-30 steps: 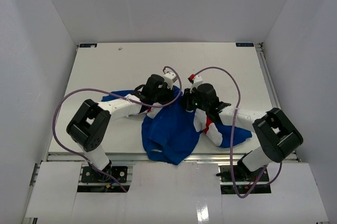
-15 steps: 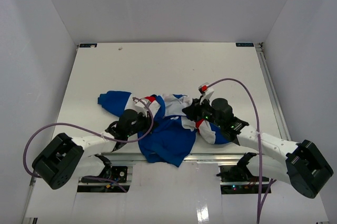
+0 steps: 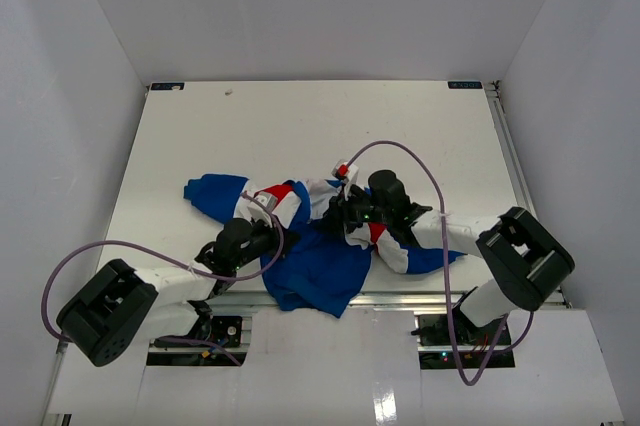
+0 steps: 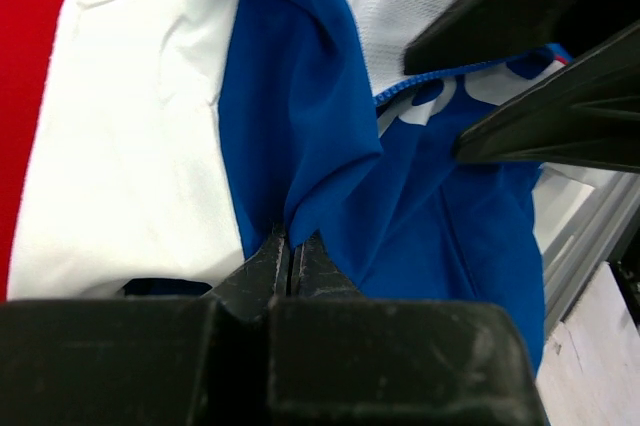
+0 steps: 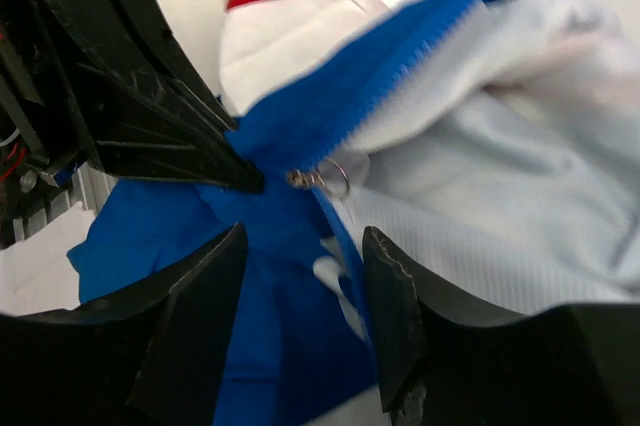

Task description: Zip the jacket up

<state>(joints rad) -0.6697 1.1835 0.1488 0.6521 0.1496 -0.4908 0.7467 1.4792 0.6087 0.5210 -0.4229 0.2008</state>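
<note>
The jacket (image 3: 318, 268) lies crumpled near the table's front edge, royal blue with white and red panels. My left gripper (image 3: 270, 236) reaches in low from the left. In the left wrist view its jaws (image 4: 291, 242) are shut on a fold of the jacket's blue fabric (image 4: 450, 206). My right gripper (image 3: 342, 213) hangs over the jacket's middle. Its jaws (image 5: 305, 234) stand open just short of the small metal zipper pull (image 5: 322, 180), with nothing between them. The blue zipper teeth (image 5: 400, 56) run up and right from the pull, beside white lining (image 5: 520, 176). The left gripper's tip (image 5: 245, 178) touches the fabric beside the pull.
A metal rail (image 3: 400, 298) runs along the front edge of the white table (image 3: 300, 126), right under the jacket's hem. White walls (image 3: 70, 96) enclose the sides and back. Purple cables (image 3: 420, 161) loop off both wrists.
My right gripper has opened and shifted left over the jacket's middle. The left arm has dropped from above the jacket to lie low at the front left, its jaws still shut.
</note>
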